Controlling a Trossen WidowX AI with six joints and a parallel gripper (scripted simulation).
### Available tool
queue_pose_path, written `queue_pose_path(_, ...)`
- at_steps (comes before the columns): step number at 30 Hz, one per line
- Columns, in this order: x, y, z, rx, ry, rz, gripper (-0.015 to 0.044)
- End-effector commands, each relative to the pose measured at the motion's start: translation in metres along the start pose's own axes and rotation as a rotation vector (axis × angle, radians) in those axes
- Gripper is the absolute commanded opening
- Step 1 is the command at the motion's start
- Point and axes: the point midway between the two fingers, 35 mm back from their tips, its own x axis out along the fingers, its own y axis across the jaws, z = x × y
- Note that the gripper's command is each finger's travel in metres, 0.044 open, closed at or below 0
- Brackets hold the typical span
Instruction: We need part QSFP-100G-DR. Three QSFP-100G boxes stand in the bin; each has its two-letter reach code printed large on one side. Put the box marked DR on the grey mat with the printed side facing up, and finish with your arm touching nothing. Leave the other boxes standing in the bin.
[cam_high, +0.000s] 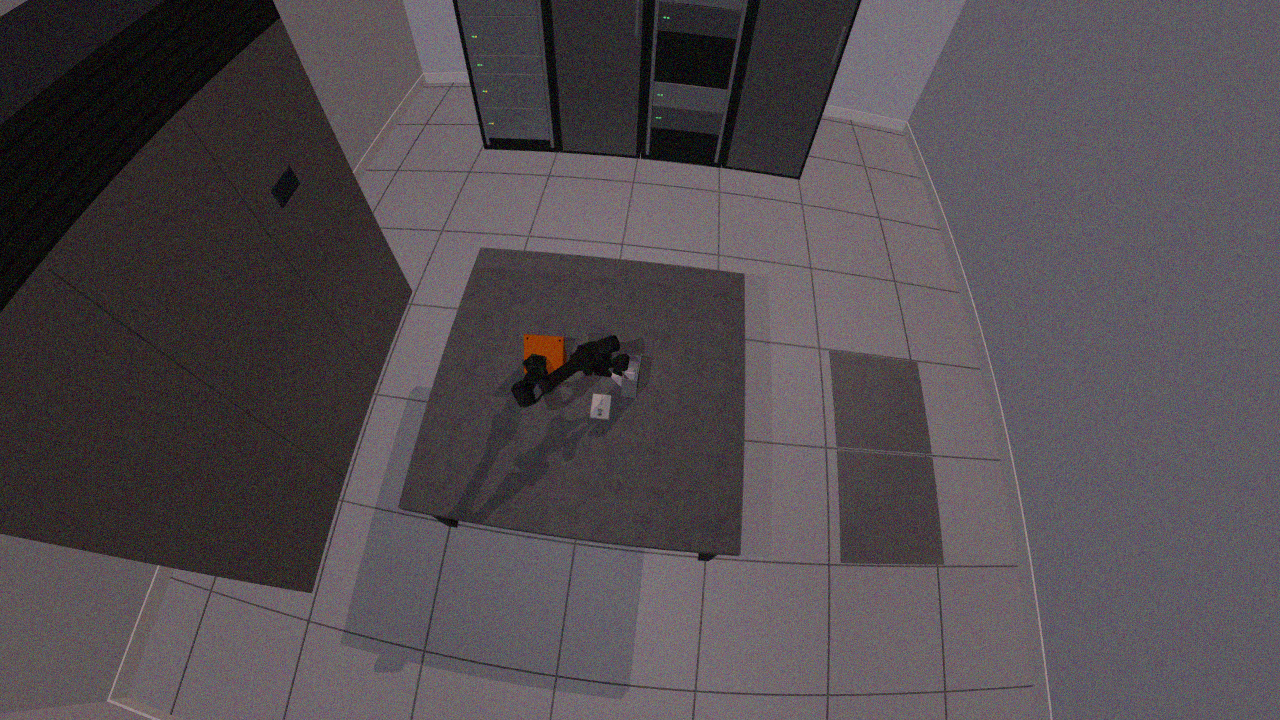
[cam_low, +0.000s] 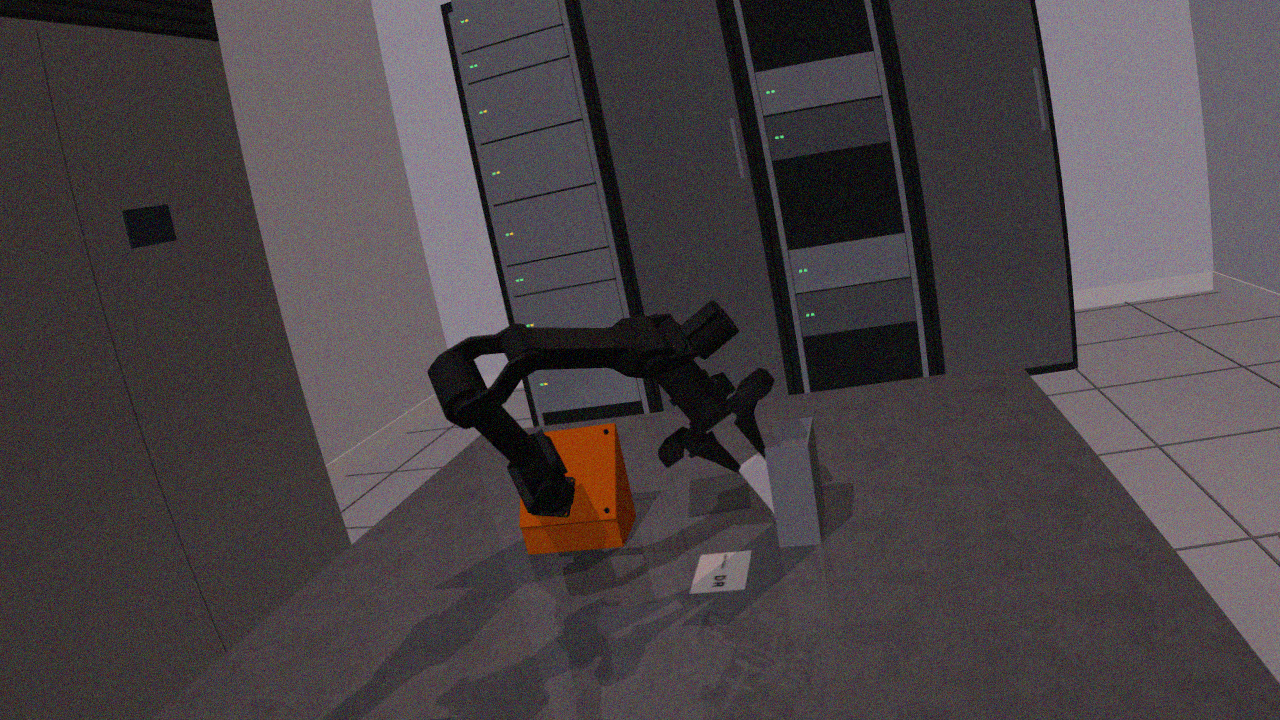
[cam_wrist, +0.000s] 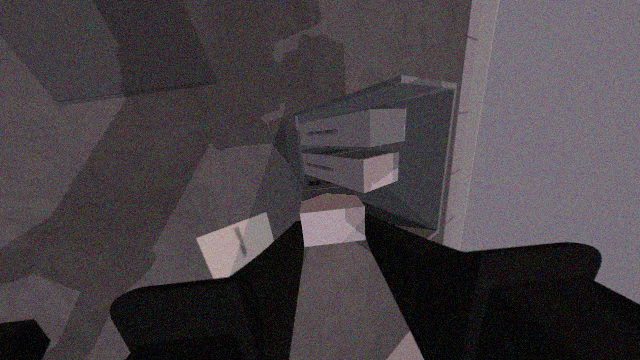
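Observation:
My gripper (cam_high: 620, 369) (cam_low: 753, 460) (cam_wrist: 332, 223) is shut on a white box at the near-left part of the bin. The box's bright upper end shows between the fingertips in the wrist view; its printed side does not show. The pale grey bin (cam_high: 631, 377) (cam_low: 793, 488) (cam_wrist: 426, 200) stands open at the top. Two other boxes, one at the back (cam_wrist: 345, 129) and one in the middle (cam_wrist: 340, 170), stand leaning in it, with marks too blurred to read. The dark grey mat (cam_low: 718, 495) (cam_wrist: 155, 50) lies left of the bin, partly in shadow.
A white card (cam_high: 600, 407) (cam_low: 721, 571) (cam_wrist: 235, 246) printed DR sits in front of the bin. An orange block (cam_high: 543, 343) (cam_low: 592, 474) is at the arm's base. The grey table (cam_high: 680, 465) (cam_low: 939, 582) carries these things; server racks stand behind it.

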Motion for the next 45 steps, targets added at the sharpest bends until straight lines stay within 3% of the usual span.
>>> queue_pose_path(1,-0.007,-0.001,0.0,0.004,0.001,0.0,0.0156)
queue_pose_path(45,-0.051,0.021,0.002,-0.004,-0.006,0.005,0.0156)
